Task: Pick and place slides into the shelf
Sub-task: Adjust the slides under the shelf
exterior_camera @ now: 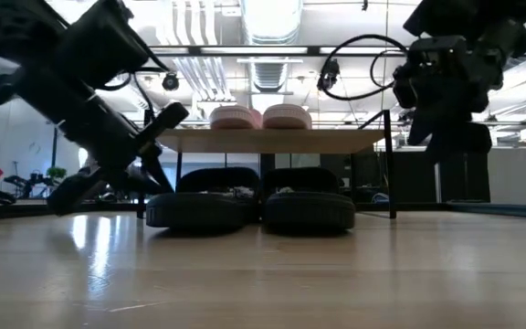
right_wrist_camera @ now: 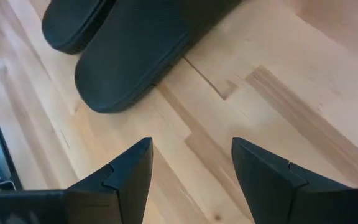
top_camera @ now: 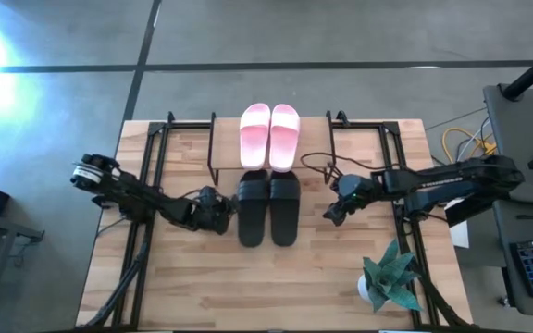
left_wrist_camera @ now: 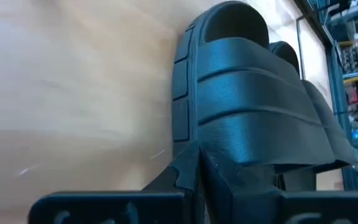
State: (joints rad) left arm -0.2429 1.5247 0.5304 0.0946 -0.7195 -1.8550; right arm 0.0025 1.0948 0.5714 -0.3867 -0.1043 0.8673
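Two light pink slides (top_camera: 269, 136) lie side by side on the shelf's plank top (exterior_camera: 272, 140). Two matte black slides (top_camera: 268, 209) lie soles down on the table in front of the shelf, their far ends under the plank (exterior_camera: 249, 206). My left gripper (top_camera: 227, 219) is shut and low at the left black slide's outer side (left_wrist_camera: 185, 93). My right gripper (top_camera: 331, 215) is open and hovers above bare table to the right of the right black slide (right_wrist_camera: 135, 56), apart from it. My left gripper's shut fingertips (left_wrist_camera: 194, 163) lie level against the left black slide's outer side, just below the base of its wide strap (left_wrist_camera: 229, 134), coming from the table's left. The slide rests flat on the table. I cannot tell whether the tips press it or only stand beside it.
Black metal frame rails run along the table on the left (top_camera: 146, 185) and the right (top_camera: 398, 176). A cable (top_camera: 315, 163) loops near the shelf's right legs. A small potted plant (top_camera: 391, 277) stands at the near right corner. Bare wood lies in front of the black slides.
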